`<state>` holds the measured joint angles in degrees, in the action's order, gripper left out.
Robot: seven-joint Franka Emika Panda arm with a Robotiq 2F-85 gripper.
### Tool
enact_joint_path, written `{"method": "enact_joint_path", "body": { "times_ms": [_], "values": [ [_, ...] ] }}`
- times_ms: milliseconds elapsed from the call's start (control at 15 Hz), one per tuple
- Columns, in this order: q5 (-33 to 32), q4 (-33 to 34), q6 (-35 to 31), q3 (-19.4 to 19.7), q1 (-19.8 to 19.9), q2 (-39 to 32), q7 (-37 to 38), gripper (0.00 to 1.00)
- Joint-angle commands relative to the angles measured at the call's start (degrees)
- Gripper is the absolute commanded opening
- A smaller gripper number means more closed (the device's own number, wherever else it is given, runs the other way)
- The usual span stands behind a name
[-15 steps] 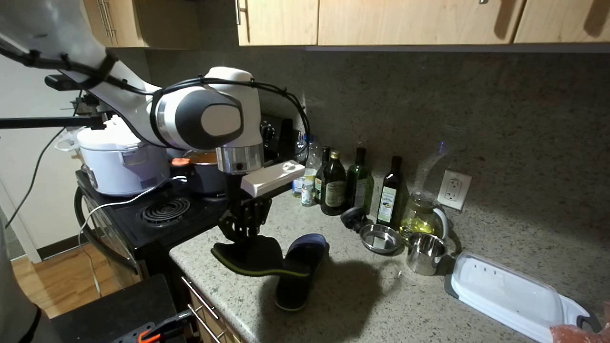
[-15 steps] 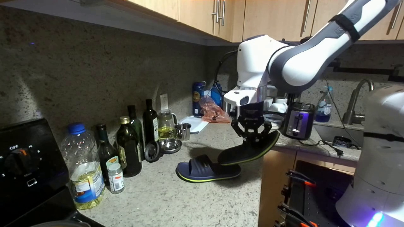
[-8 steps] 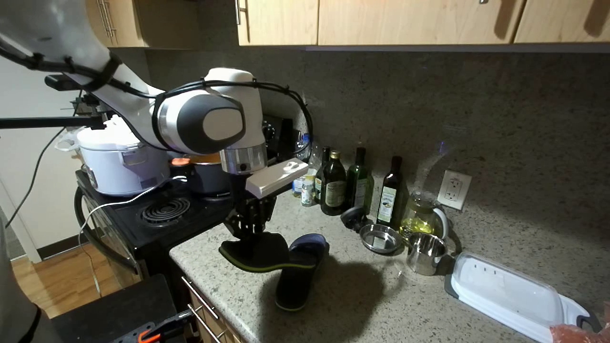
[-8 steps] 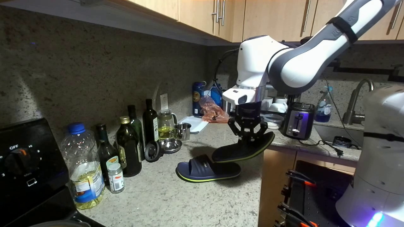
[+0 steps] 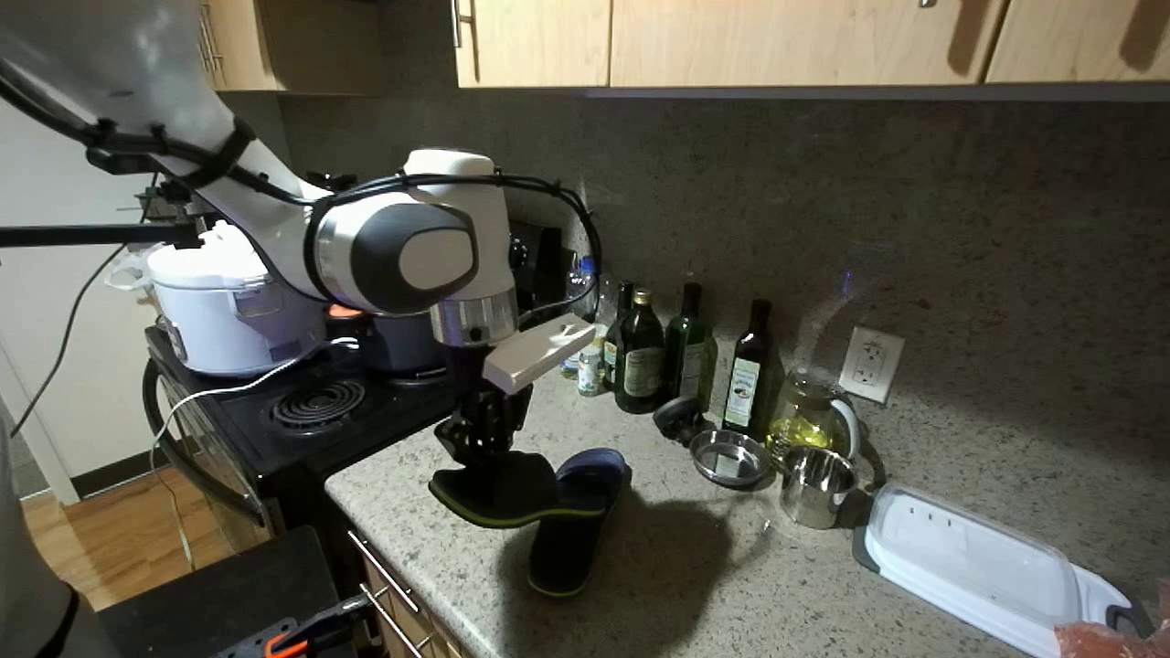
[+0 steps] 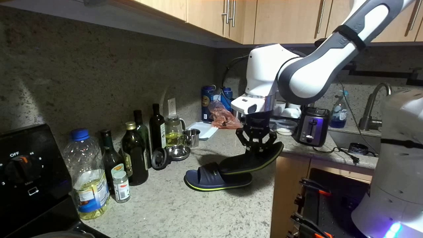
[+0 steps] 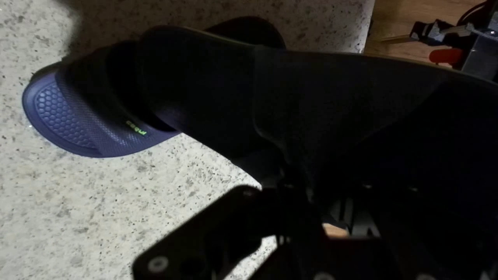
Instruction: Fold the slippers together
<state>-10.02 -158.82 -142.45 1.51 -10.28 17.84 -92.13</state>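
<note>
Black metal gripper (image 6: 256,151) is holding dark oval rubbery slipper (image 6: 247,164) askew over navy strapped twin (image 6: 212,178) near stone counter's edge (image 5: 402,559); wants aligning before lowering.

White arm (image 6: 307,84) with a black claw (image 6: 256,150)

The arm is white, with a dark grey panel (image 6: 320,53) in an exterior view; its lettering (image 6: 344,41) is too blurred to read. In an exterior view, a dark grey oval cap (image 5: 377,260) bears a pale rounded inset (image 5: 436,259). Black cables (image 5: 526,183) run along the arm, bound by 2 black straps (image 5: 226,155). A silver collar (image 5: 473,320) sits above a pale, box-shaped housing (image 5: 539,355). The claw is black and angular, hinged at its sides; the wrist view shows round, pale screw heads (image 7: 158,264) on it. At the right of an exterior view, the base (image 6: 385,198) is white, with a black band (image 6: 401,143) and a glowing blue-violet light (image 6: 394,228).
</note>
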Motion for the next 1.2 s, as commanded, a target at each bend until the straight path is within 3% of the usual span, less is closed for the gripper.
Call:
{"method": "enact_joint_path", "body": {
  "times_ms": [0,800,1133],
  "values": [
    [2.5,0.3,-3.4,0.8,-0.6,-1.4,-4.3,0.04],
    [12.4,0.6,-9.0,1.3,-0.6,-7.9,-15.7,0.04],
    [15.6,-0.1,-14.8,1.0,-0.4,-10.7,-17.2,0.04]
  ]
}}
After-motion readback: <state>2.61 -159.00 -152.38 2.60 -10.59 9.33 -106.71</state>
